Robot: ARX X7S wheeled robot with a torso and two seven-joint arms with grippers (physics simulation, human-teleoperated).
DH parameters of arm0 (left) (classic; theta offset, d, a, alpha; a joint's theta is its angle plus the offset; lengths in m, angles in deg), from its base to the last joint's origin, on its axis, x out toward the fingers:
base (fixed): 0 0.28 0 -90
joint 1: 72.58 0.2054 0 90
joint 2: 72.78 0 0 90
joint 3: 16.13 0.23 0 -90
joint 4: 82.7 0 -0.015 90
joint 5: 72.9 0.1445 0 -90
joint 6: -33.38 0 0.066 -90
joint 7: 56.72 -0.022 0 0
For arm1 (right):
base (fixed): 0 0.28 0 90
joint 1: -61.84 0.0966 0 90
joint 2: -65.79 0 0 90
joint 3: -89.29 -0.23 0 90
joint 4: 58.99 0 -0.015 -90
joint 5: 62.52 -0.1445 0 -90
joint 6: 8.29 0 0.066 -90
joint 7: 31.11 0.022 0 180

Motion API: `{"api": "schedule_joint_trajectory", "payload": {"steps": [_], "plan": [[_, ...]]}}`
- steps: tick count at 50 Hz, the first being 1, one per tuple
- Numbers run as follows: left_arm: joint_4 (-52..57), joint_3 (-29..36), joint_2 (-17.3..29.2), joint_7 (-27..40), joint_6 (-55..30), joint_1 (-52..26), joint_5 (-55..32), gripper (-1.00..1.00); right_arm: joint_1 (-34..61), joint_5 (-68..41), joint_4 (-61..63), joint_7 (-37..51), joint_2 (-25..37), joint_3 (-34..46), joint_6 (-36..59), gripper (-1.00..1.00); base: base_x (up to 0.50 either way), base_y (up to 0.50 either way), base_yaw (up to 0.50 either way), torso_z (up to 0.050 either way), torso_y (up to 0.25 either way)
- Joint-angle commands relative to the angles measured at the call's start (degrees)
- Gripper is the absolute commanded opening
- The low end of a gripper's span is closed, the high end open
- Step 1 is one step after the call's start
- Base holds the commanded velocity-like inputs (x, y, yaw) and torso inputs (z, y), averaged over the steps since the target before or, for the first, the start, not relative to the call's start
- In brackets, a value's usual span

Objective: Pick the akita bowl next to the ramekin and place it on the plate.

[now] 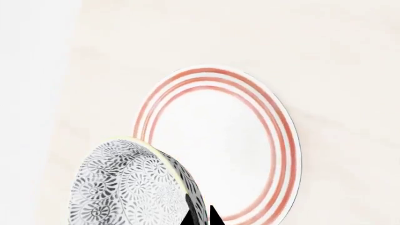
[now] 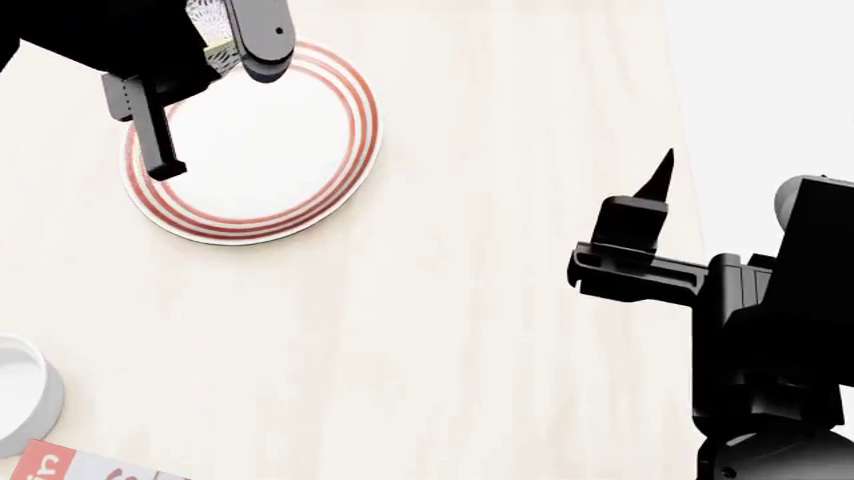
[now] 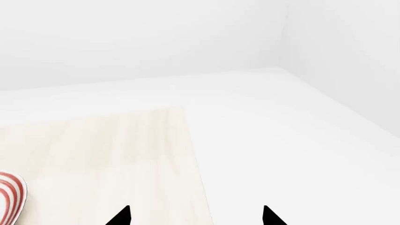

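My left gripper point(image 1: 201, 217) is shut on the rim of the akita bowl point(image 1: 125, 183), a grey flower-patterned bowl with a pale edge. The bowl hangs tilted above the plate point(image 1: 218, 140), over its rim. The plate is white with red rings and lies flat on the pale wooden table point(image 2: 467, 300). In the head view the left arm covers the plate's point(image 2: 267, 150) far left edge, and only a sliver of the bowl point(image 2: 207, 25) shows. The ramekin point(image 2: 20, 390), a small plain white cup, sits at the near left. My right gripper point(image 3: 195, 216) is open and empty over the table's right edge.
A red and white printed box point(image 2: 67, 465) lies at the near left corner beside the ramekin. The table's right edge point(image 2: 687, 120) runs just inside my right arm point(image 2: 747, 300). White floor lies beyond it.
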Motion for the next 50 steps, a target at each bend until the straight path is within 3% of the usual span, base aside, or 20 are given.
{"api": "schedule_joint_trajectory", "payload": {"steps": [1,21,50], "plan": [[-6.6,-1.6,-4.2,-0.3,3.2,2.5,2.4,-1.0,0.3,0.6,-0.2,-0.9,-1.0,-1.3,0.1,1.0,0.0,0.0,0.0,0.0,0.0],[-16.8,-1.8,-8.7,0.5,8.3,5.7,4.2,-1.0,0.4,0.1,-0.1,-0.6,-0.7,-1.2,0.1,1.0,0.0,0.0,0.0,0.0,0.0],[-15.7,-3.1,-8.6,3.5,7.7,9.0,4.1,-1.0,0.3,0.0,-0.4,-0.3,-0.5,-0.8,-0.5,1.0,0.0,0.0,0.0,0.0,0.0]]}}
